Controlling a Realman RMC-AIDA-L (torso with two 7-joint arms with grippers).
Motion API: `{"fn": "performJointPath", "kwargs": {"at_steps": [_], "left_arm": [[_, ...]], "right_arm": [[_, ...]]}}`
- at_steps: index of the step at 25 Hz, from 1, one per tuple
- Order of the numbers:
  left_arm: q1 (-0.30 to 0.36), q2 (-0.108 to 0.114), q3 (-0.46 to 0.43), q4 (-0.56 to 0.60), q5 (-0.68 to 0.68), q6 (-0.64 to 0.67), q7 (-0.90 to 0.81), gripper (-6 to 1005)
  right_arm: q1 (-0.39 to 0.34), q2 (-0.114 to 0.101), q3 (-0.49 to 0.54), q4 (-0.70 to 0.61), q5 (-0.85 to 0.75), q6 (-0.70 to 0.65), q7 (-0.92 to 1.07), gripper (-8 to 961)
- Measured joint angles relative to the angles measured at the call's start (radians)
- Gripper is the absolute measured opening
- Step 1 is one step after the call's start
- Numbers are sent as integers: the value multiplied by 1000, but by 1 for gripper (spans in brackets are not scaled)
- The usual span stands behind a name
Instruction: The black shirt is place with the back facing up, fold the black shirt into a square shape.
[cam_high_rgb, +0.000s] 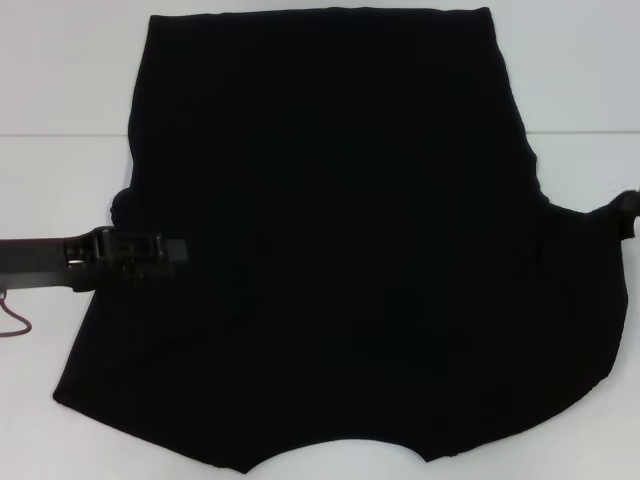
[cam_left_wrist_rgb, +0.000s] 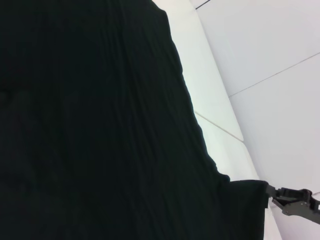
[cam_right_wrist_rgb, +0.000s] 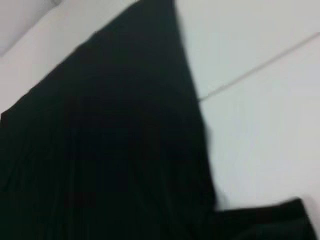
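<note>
Black shirt (cam_high_rgb: 330, 240) spread flat across the middle of the white surface (cam_high_rgb: 60, 70), plain side up, collar notch at the near edge, hem toward the far edge. So long axis runs near-to-far.

Left pincer (cam_high_rgb: 180, 252) reaching in from the left edge, sitting over the shirt's left side about where the sleeve meets the body. Can't tell if spread or pinching, black on black.

Right pincer (cam_left_wrist_rgb: 272, 197) out at the right edge, right on the tip of the right sleeve (cam_high_rgb: 615, 215), looks pressed together on the cloth.

Probably right sleeve getting folded inward across that axis next. Each arm nearer its own sleeve.
</note>
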Motion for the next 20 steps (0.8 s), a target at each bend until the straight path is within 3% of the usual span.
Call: {"fn": "performJointPath", "kwargs": {"at_steps": [5,11,17,20], "left_arm": [[-2,3,0,-1,-5,0,0,381],[1,5,-16,-1,-21,0,0,382],[2,5,-25,-3,-23,-1,-1,381],[6,5,-29,-7,-23,-5,1,382]], "right_arm": [[45,23,-53,-9,5,-15,-265,21],[73,35,-241,-78,-1,-89,-534,21],[116,43,-381,-108,-20,-132,-595,21],[144,72,-434,-107,-102,-117,-584,21]]}}
